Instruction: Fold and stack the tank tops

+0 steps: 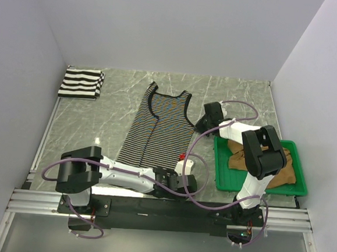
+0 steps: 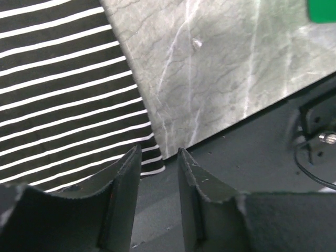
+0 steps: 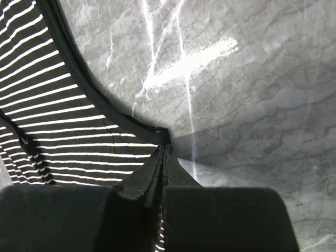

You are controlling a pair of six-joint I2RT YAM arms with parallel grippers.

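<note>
Well, we're mid-job on the marble table [image 1: 98,126], and the pinstriped tank top [image 1: 159,128] lies spread flat in the centre, straps towards the far wall and hem towards the arms.

Both arms are at its right side. The left arm reaches across along the near edge, and the left gripper [image 1: 183,165] sits low at the hem's near right corner. The left wrist view shows its jaws parted, with a clear gap between the two dark fingers [image 2: 126,194]. The corner of the pinstriped fabric lies just ahead of the tips, where the marble meets the dark mounting rail [image 2: 252,157]. Nothing is clamped there.

Further up that side, the right gripper [image 1: 200,124] is down at the armhole. Its wrist camera shows the fingers [image 3: 149,178] pressed tight together, the tips meeting right on the black trim [image 3: 105,107]. The trim draws to a point there, so it looks like a pinch on the edge of the top.

The wide-striped tank top [image 1: 81,83] sits folded into a neat rectangle at the far left corner, well apart from the others. The tan-brown tank top [image 1: 287,170] lies crumpled in the green tray [image 1: 219,165] on the right, partly hidden behind the right arm. A sliver of that tray shows in the top right corner of the left wrist view.
</note>
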